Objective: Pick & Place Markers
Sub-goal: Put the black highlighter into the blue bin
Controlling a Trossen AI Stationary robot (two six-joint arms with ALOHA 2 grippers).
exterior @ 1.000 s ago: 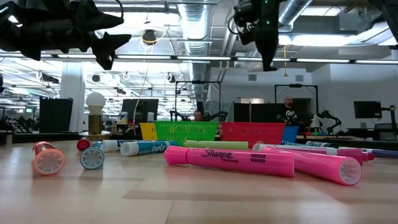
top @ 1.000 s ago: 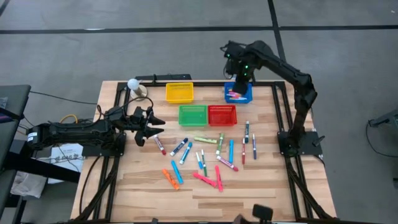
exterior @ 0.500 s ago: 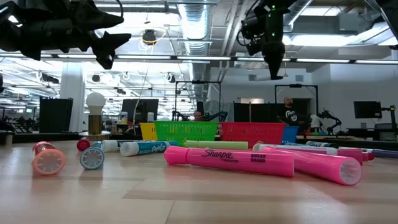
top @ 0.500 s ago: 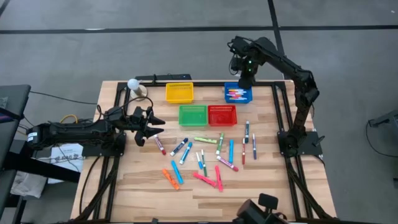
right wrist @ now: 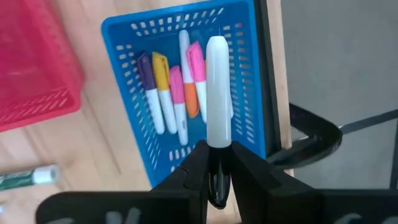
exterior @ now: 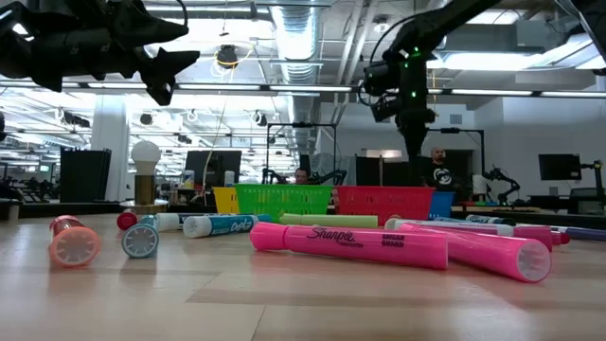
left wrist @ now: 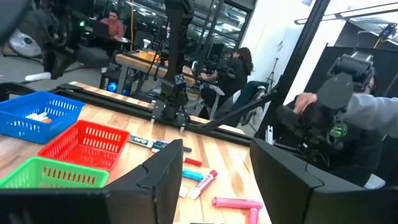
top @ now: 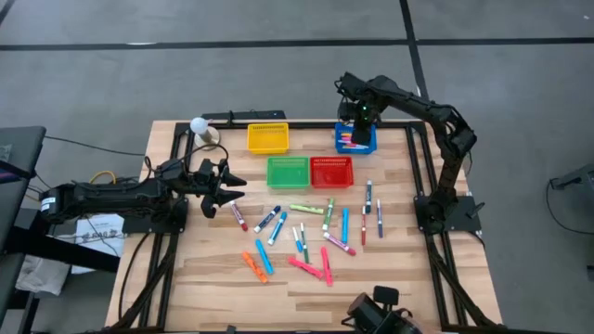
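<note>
Many markers in pink, blue, green, orange and red lie loose on the middle of the wooden table. The blue basket at the far right holds several more. My right gripper hangs over that basket, pointing down, shut on a white marker. My left gripper waits open above the table's left side, level, with nothing between its fingers. My right gripper pinches the white marker by its dark end between its two fingers. The fingers come from above, pointing down, and lie across the marker. The marker sticks out sideways from them, white end outward, clear of the blue basket under it.
A yellow basket stands at the far edge, with a green basket and a red basket side by side in front. A small lamp with a white ball stands at the far left. Black rails run along the table's sides.
My right gripper has come down over the blue basket, staying shut and pointing down. The loose markers on the table lie as before.
</note>
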